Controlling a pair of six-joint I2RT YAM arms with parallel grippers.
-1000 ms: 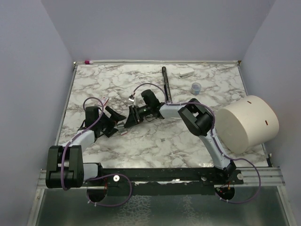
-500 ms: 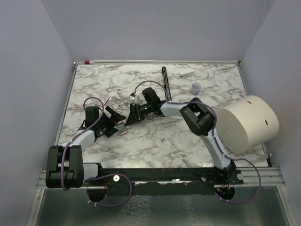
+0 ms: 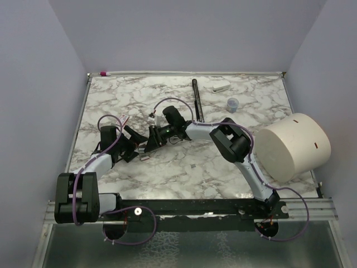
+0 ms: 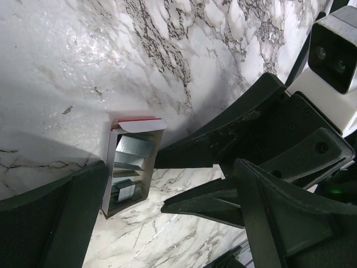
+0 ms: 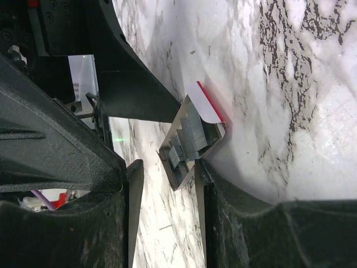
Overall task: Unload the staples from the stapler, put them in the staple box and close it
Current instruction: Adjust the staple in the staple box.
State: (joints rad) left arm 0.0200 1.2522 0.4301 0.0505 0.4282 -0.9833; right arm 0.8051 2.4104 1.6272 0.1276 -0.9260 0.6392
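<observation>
Staples [image 4: 134,148] lie in a small open box [image 4: 139,125] between the left gripper's [image 4: 170,164] spread fingers [image 4: 56,223] — the right gripper [image 5: 167,164], likewise parted, sits just beside it.

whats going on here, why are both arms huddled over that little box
Both grippers are at a small open cardboard box with a red-edged white flap lying on the marble table. Silver staple strips sit inside it. The left gripper and the right gripper are both open, with fingers close beside the box, and neither clearly grips it. The long thin black stapler bar lies apart near the far edge, with nothing touching it.
</observation>
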